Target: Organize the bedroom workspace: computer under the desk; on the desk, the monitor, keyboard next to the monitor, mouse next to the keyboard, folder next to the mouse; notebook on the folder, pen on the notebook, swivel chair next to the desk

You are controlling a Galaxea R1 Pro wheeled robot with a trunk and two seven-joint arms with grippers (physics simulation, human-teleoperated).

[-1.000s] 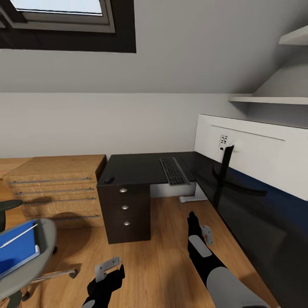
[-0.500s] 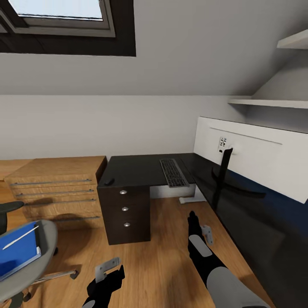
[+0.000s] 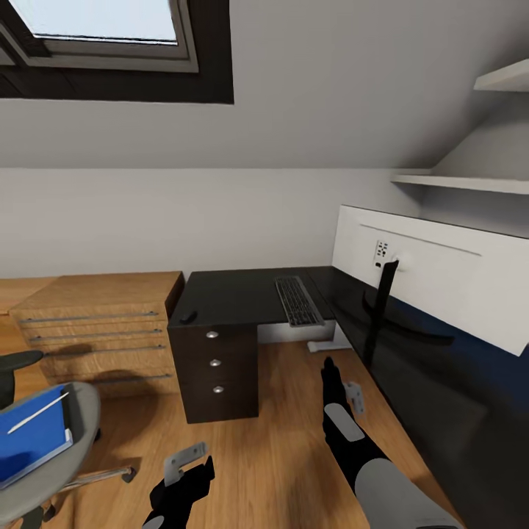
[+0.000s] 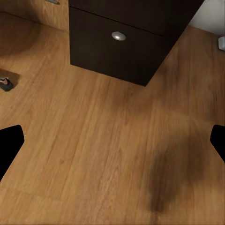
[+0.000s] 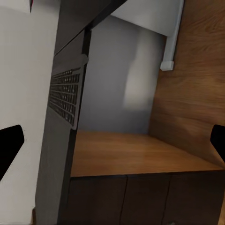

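- my left gripper point(image 3: 192, 461) and right gripper point(image 3: 344, 383) hang over the wood floor, jaws spread, holding nothing.
- keyboard point(image 3: 297, 300) and mouse point(image 3: 188, 317) lie on the black table point(image 3: 235, 294).
- blue folder point(image 3: 31, 435) rests on the swivel chair point(image 3: 51, 470).

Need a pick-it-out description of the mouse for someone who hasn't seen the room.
Find the black L-shaped desk against the white back wall, then its drawer pedestal with three round silver knobs. The mouse sits on the desktop's near left corner above those drawers: a small dark rounded lump, well left of the flat grey keyboard.
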